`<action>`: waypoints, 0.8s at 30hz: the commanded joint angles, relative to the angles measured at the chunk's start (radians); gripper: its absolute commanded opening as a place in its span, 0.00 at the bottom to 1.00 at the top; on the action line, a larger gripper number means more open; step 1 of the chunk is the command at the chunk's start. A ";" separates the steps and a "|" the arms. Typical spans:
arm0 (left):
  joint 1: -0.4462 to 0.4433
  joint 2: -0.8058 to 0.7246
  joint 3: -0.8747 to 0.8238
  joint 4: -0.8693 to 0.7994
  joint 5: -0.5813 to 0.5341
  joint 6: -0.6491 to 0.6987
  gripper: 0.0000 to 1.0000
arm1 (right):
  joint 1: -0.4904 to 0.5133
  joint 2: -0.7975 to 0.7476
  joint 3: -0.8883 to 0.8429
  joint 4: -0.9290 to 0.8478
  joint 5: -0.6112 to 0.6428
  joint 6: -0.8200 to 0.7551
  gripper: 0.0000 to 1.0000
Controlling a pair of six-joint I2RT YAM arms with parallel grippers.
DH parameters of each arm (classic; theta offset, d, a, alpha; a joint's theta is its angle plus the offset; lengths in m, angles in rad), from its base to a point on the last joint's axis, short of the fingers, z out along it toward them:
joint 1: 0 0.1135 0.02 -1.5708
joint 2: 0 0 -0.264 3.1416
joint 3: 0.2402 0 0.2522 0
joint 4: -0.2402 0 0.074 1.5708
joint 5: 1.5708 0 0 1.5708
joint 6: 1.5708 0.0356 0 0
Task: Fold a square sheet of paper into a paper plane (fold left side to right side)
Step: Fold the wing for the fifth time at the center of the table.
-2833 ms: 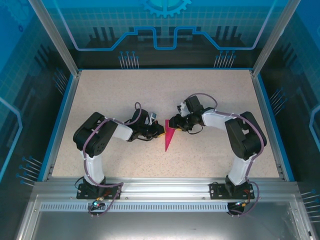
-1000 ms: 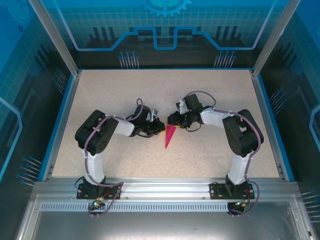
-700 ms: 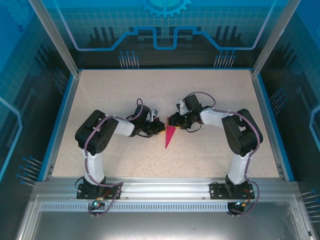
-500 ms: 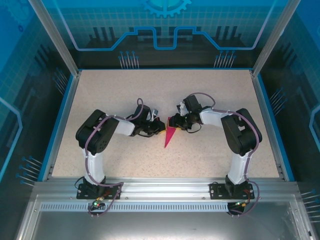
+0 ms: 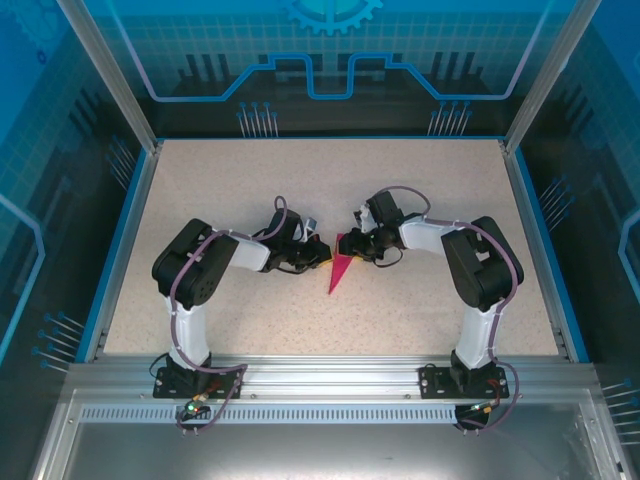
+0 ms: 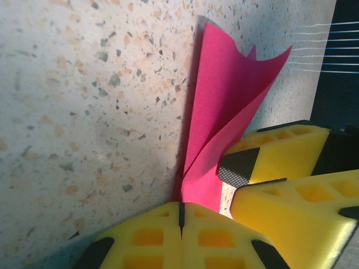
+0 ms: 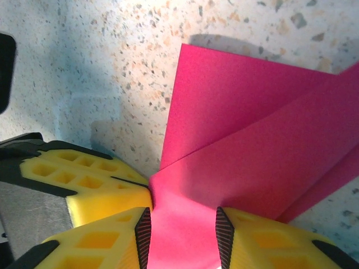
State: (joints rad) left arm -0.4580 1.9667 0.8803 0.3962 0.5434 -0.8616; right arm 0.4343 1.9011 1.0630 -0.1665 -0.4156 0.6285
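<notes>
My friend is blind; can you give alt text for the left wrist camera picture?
A folded pink paper stands up from a speckled table, its near end meeting the closed yellow left gripper. The right gripper touches it from the right.

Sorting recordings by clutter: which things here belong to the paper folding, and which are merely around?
Job: pink paper plane, left gripper, right gripper.
Just around: speckled table, blue enclosure panels, aluminium front rail.

The top camera looked steeply down from behind the near edge over the whole table [image 5: 230, 190]. Both wrist cameras looked closely at the paper plane [image 6: 224, 95], which all three views shared.
</notes>
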 commanded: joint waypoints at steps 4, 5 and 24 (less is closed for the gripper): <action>0.012 -0.038 -0.013 -0.034 -0.008 0.035 0.10 | 0.003 0.010 -0.051 -0.015 0.030 0.007 0.38; 0.016 -0.058 -0.024 -0.045 -0.013 0.042 0.12 | 0.003 0.012 -0.058 -0.010 0.029 0.010 0.38; -0.102 -0.347 -0.149 -0.143 0.013 0.044 0.13 | 0.002 0.013 -0.069 0.013 0.017 0.016 0.38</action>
State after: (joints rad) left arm -0.5320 1.5967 0.6991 0.2798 0.5304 -0.8131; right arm 0.4332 1.8965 1.0271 -0.1108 -0.4232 0.6365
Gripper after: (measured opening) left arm 0.136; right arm 0.384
